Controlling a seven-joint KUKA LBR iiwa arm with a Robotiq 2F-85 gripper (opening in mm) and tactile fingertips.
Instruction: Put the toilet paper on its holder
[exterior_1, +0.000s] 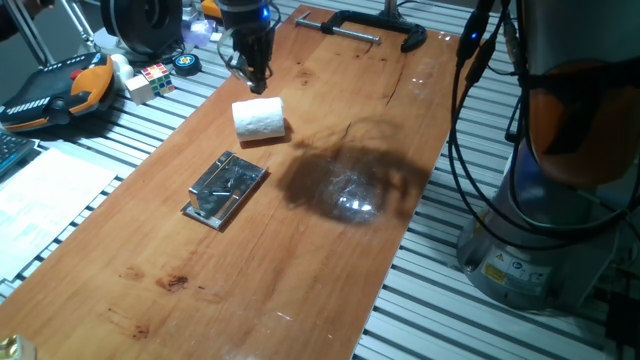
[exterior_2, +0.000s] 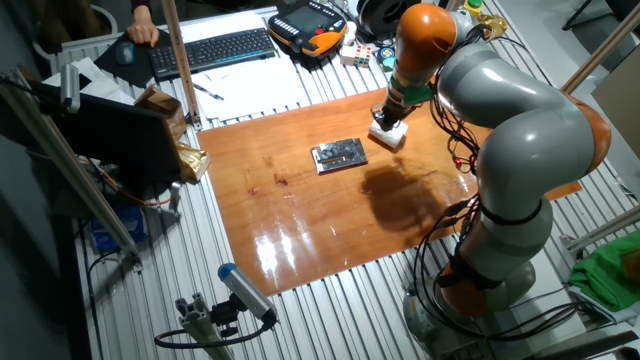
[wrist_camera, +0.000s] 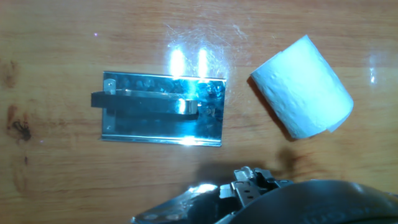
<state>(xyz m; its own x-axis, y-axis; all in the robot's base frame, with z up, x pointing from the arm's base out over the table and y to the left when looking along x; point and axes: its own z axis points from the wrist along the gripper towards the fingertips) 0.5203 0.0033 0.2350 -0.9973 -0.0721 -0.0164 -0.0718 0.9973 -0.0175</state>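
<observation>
- Toilet paper (exterior_1: 260, 118) is today's prize, but size first: the desk (exterior_1: 330, 270) is a long slab of glossy brown wood, grain and dark knots showing, glare pooling on the varnish.
- Next down, the arm's orange and grey bulk leans in from the right, and its gripper (exterior_1: 258, 72) hangs high over the desk, off to the side of the roll. The fingers point down, pinched together.
- Then the holder (wrist_camera: 163, 117): a flat rectangle of mirror-bright metal lying on the desk just beside the roll but not touching it, with a raised strap-like bar along its length.
- Smallest, the roll itself lies on its side, a soft white cylinder with a fuzzy, fibrous end.
- Risks, as I read it: soft paper could squash under a hard pinch, a round roll may trundle away if nudged off-centre, and the light plate looks free to skid on that slick varnish if the roll catches the bar.
</observation>
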